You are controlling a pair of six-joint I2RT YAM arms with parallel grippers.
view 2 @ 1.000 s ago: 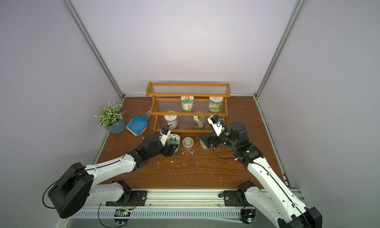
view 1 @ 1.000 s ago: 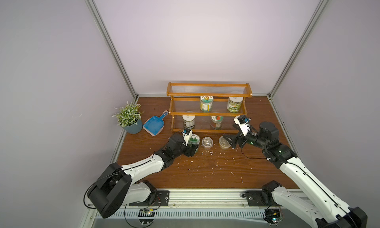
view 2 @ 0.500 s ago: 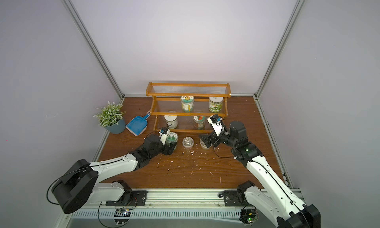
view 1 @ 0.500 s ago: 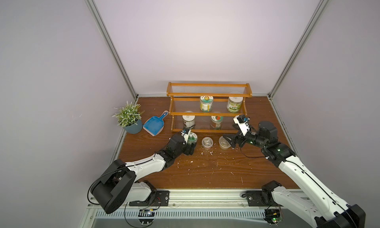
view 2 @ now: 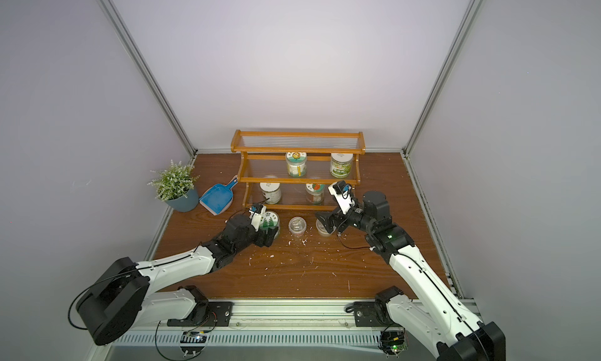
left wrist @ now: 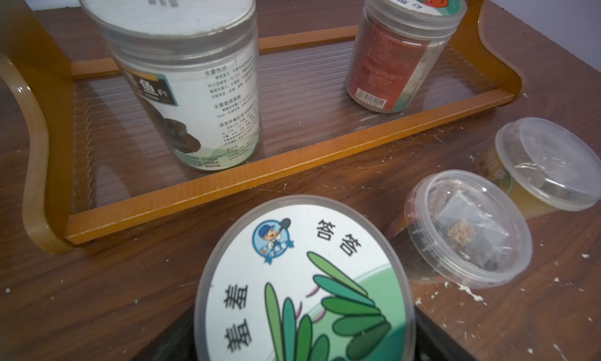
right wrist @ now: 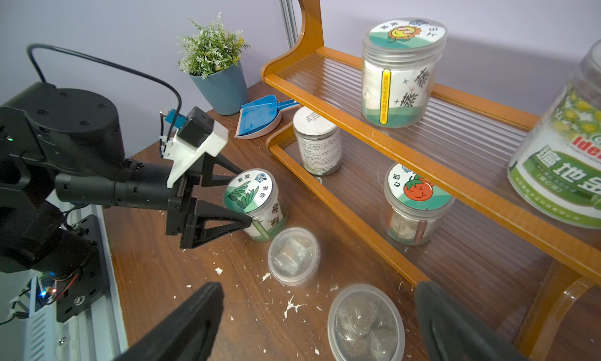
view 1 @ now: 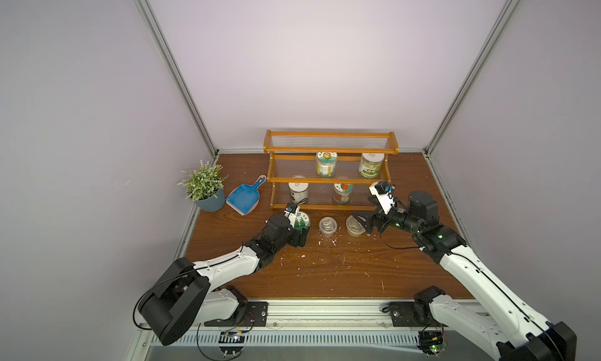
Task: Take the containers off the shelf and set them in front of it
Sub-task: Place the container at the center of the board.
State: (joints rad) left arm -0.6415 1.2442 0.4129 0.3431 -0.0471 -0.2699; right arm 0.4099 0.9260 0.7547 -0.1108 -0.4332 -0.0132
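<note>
The orange-brown shelf point(view 1: 330, 180) stands at the back of the table. Its middle tier bears a sunflower-lid jar point(view 1: 326, 164) and a white-lid jar with a green label point(view 1: 370, 165). A plain white-lid jar point(view 1: 298, 193) and a tomato-lid jar point(view 1: 342, 193) stand on the bottom tier. In front of the shelf a leaf-lid jar point(right wrist: 253, 206) stands on the table between the spread fingers of my left gripper point(view 1: 300, 229), which is open. Two clear-lidded cups point(view 1: 328, 225) point(right wrist: 366, 323) sit to the right of that jar. My right gripper point(right wrist: 318, 287) hovers open over the right-hand cup.
A blue-grey plant pot point(view 1: 206, 193) and a blue dustpan point(view 1: 244, 198) stand left of the shelf. White crumbs point(view 1: 325, 242) are scattered over the wooden table in front of the cups. Side walls close in on both sides.
My left gripper has moved the leaf-lid jar slightly to the left and its jaws have opened around it. The right arm has barely moved.
</note>
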